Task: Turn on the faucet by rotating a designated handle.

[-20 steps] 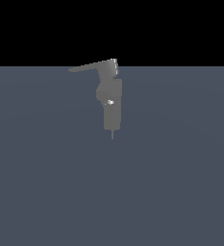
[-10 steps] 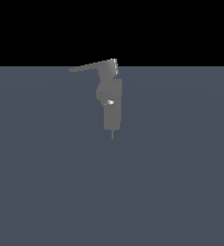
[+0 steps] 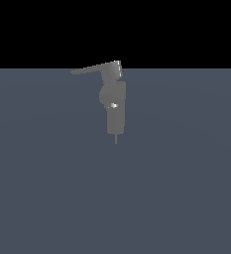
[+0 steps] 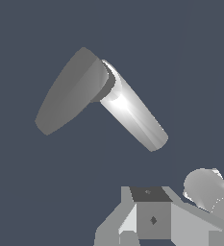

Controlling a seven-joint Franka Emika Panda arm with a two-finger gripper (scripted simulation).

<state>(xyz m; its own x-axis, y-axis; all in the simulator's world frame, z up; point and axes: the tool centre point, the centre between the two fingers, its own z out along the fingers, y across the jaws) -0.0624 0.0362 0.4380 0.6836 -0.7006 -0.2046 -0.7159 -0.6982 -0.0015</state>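
Slate-blue ground surrounds handle (image 4: pixel 72 91), apart from tool (image 4: pixel 152 221).

Only the end effector's (image 4: pixel 152 226) pale blocky base shows; finger state unclear.

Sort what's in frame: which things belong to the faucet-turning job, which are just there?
Job:
- faucet, blocky grey body
- handle, thin lever pointing toward the exterior view's left
- gripper, only partly visible in the wrist view, not touching the handle

Just there:
- flat grey-blue surface under the faucet
- no other loose objects visible
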